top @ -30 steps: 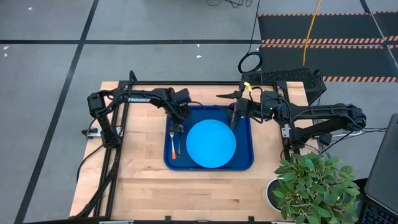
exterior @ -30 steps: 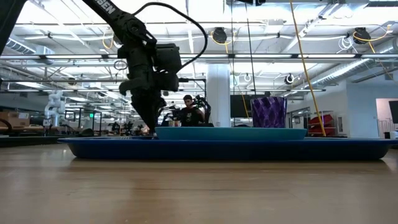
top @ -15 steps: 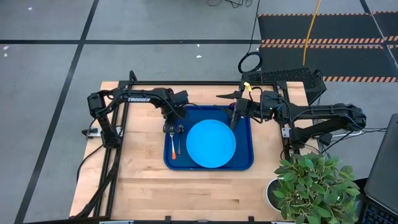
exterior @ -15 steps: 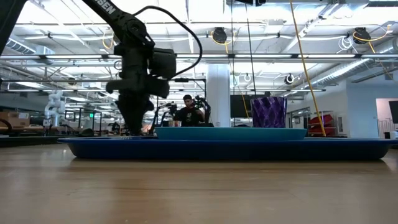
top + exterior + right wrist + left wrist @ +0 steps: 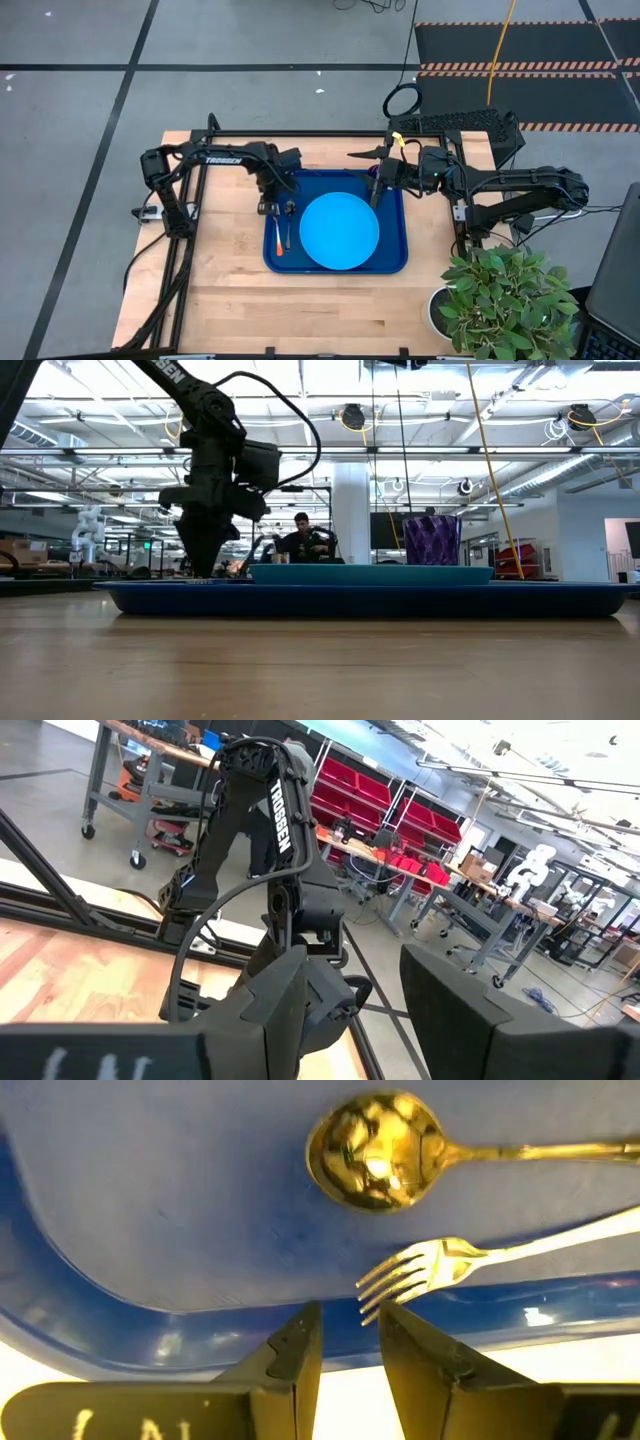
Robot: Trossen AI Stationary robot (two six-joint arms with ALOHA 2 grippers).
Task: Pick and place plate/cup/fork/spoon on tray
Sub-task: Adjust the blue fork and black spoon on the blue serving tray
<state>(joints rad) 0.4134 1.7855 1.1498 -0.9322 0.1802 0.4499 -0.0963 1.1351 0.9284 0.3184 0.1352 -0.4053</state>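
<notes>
A pale wooden counter (image 5: 230, 290) sits on a grey floor with black tape lines. From above, the dark-blue tray (image 5: 392, 262) lies mid-counter with the sky-blue plate (image 5: 339, 232) flat inside it. The fork (image 5: 277, 238) and spoon (image 5: 288, 222) lie side by side in the tray's left strip, beside the plate. My left claw (image 5: 266, 207) hovers over the tray's left rim by their heads. My right claw (image 5: 376, 190) hangs over the tray's far right corner; the cup is partly hidden from this view.

At counter height, a bright workshop with a seated person (image 5: 300, 540) shows behind. The tray (image 5: 370, 600) spans the picture, the plate's (image 5: 370, 573) edge rises above its rim, and the purple cup (image 5: 431, 540) stands at the right. My left claw (image 5: 203, 565) points down at the tray's left end.

My left wrist shows 2 fingers (image 5: 290, 1350) narrowly parted and holding nothing, above the tray's rim (image 5: 150, 1345), near the fork's (image 5: 430, 1268) tines; the spoon's (image 5: 375, 1150) bowl lies beyond.

My right wrist shows 2 fingers (image 5: 270, 1000) well apart, empty, facing the other arm (image 5: 260, 870).
</notes>
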